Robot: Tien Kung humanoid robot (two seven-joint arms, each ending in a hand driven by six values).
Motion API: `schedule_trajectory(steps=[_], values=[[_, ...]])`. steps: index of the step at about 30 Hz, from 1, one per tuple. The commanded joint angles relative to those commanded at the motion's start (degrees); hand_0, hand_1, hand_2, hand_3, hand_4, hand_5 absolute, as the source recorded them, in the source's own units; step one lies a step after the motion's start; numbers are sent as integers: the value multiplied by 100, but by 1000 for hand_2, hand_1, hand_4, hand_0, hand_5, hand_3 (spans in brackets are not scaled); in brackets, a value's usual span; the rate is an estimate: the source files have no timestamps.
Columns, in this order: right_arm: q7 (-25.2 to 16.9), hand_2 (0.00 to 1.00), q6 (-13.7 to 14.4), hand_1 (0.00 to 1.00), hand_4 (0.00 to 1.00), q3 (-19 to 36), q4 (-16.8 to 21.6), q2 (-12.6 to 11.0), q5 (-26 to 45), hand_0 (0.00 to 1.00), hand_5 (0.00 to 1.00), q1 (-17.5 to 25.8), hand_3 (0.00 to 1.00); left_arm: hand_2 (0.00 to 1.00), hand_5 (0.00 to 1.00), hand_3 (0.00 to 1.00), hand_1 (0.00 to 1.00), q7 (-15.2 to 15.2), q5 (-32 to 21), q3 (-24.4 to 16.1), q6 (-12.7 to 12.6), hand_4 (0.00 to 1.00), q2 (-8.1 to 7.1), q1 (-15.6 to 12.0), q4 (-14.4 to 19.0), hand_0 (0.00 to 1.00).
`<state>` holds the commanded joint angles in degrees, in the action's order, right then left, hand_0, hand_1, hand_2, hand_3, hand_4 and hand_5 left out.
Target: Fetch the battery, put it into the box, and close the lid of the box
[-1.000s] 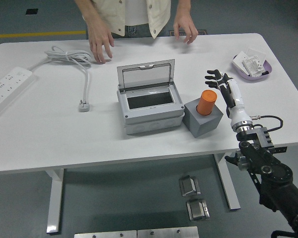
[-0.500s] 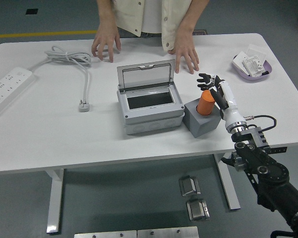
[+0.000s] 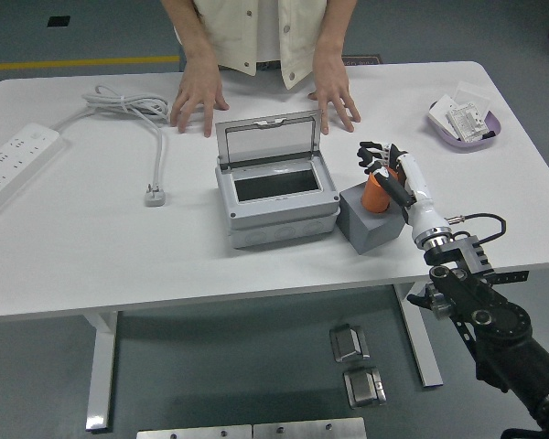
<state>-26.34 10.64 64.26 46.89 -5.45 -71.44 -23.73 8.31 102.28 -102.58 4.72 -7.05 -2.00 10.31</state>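
An orange cylindrical battery [image 3: 377, 194] stands upright in a dark grey block holder [image 3: 370, 223] right of centre. My right hand [image 3: 382, 165] has its fingers curling over the battery's top and right side, touching it; a full grasp is not plain. The grey box [image 3: 276, 198] sits in the middle of the table with its clear lid [image 3: 269, 138] standing open and its dark inside showing nothing. The left arm is out of the picture.
A person stands at the far side with both hands [image 3: 199, 94] [image 3: 333, 95] flat on the table behind the box. A white power strip [image 3: 14, 165] and cable [image 3: 133, 113] lie at the left. A purple tray [image 3: 465, 123] with small items is at the back right.
My right hand has moved left and down onto the battery, fingers closing around its top. The person's hands shifted and now rest either side behind the box lid.
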Motion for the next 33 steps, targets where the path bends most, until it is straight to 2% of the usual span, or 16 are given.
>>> schedule_trajectory(steps=[2, 3, 8, 9, 14, 15, 20, 21, 33], values=[[12, 691, -2, 663, 813, -2, -3, -9, -9, 630, 406, 8, 738, 671, 151, 693, 675, 3, -12, -6, 5, 679, -1, 2, 0, 627], [16, 702, -6, 673, 660, -3, -4, -14, -11, 641, 211, 11, 739, 671, 149, 694, 676, 3, -16, -8, 7, 679, -2, 3, 0, 625], [27, 702, -36, 673, 660, 7, -13, -47, -42, 641, 211, 27, 739, 671, 149, 694, 676, 11, -16, -22, 13, 679, -2, 6, 0, 625], [29, 706, -41, 682, 577, 11, -15, -50, -46, 655, 136, 28, 756, 670, 146, 693, 675, 11, -16, -23, 13, 677, -1, 7, 0, 621], [33, 706, -61, 682, 577, 24, -20, -54, -40, 655, 136, 35, 756, 670, 146, 693, 675, 10, -14, -27, 12, 677, 0, 17, 0, 621], [34, 710, -64, 685, 576, 23, -20, -54, -37, 648, 189, 39, 774, 670, 145, 694, 675, 10, -13, -30, 11, 677, -1, 19, 0, 618], [45, 710, -82, 685, 576, 17, -24, -56, -34, 648, 189, 53, 774, 670, 145, 694, 675, 14, -4, -36, 14, 677, -2, 22, 0, 618], [47, 715, -84, 686, 533, 16, -25, -56, -32, 650, 142, 55, 780, 670, 143, 695, 674, 15, -4, -37, 14, 677, -2, 23, 0, 617], [79, 717, -92, 693, 552, -14, -25, -44, -38, 663, 134, 80, 785, 670, 138, 697, 674, 17, -2, -38, 15, 677, 0, 28, 0, 616]])
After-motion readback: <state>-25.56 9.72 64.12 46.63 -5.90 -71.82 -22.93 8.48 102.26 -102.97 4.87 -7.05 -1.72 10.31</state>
